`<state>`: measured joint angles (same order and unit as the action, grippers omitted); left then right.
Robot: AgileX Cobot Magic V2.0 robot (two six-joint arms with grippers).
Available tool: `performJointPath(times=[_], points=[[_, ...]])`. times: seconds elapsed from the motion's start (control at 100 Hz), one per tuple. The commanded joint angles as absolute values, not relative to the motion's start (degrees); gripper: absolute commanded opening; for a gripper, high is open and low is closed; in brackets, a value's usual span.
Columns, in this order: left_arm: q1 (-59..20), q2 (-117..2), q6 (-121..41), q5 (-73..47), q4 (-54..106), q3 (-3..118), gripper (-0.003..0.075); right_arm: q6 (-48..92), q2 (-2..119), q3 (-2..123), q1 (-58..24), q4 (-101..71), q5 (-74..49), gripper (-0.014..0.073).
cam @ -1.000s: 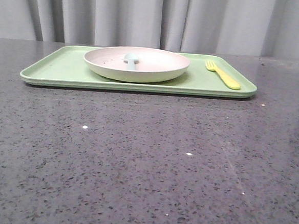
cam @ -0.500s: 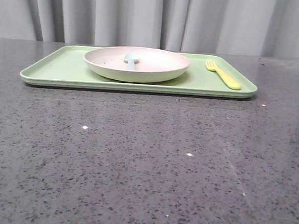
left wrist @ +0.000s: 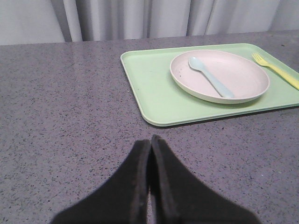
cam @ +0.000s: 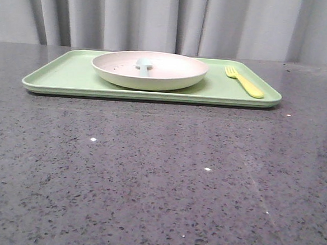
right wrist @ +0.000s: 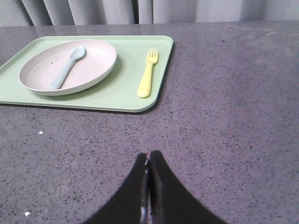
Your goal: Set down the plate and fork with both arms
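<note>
Grey curtain behind, dark speckled counter (cam: 159, 178). Light green tray (cam: 66, 73) across upper middle of front view. Plate (cam: 172, 78) on tray centre, pale blue spoon (cam: 143, 65) lying inside it. Fork (cam: 245, 82) on tray, right of plate, apart from it. Left gripper (left wrist: 150, 142) closed, empty; right gripper (right wrist: 148, 158) closed, empty, both well short of tray. Judgement: open fingers before approach; left takes plate rim, right pinches fork handle.

I see a dark speckled stone-look table (cam: 149, 172). Directly on it, toward 12 o'clock, lies one flat light green tray (cam: 66, 73); probably flush, though its underside is hidden.
</note>
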<state>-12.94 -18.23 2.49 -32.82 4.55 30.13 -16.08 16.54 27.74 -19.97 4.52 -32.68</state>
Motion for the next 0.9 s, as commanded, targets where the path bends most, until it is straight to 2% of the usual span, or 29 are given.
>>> performJointPath(times=[0.0, 0.26, 0.41, 0.89], points=[[-12.47, -18.5, 2.96, -25.23, 3.08, 31.75, -0.002, -15.47, 16.89, 29.1, -19.67, 5.61, -28.3, -0.0066], [-4.72, -17.76, 2.96, -9.91, 0.99, 25.09, -0.002, -15.47, 16.89, 29.1, -19.67, 5.61, -28.3, -0.0066], [-1.26, -13.8, -2.32, 0.0, 0.99, 18.35, -0.002, -15.47, 16.89, 29.1, -19.67, 5.61, -28.3, -0.0066], [3.82, 1.01, -2.2, 4.36, 4.04, -0.3, -0.002, -15.47, 16.89, 29.1, -19.67, 5.61, -28.3, -0.0066]])
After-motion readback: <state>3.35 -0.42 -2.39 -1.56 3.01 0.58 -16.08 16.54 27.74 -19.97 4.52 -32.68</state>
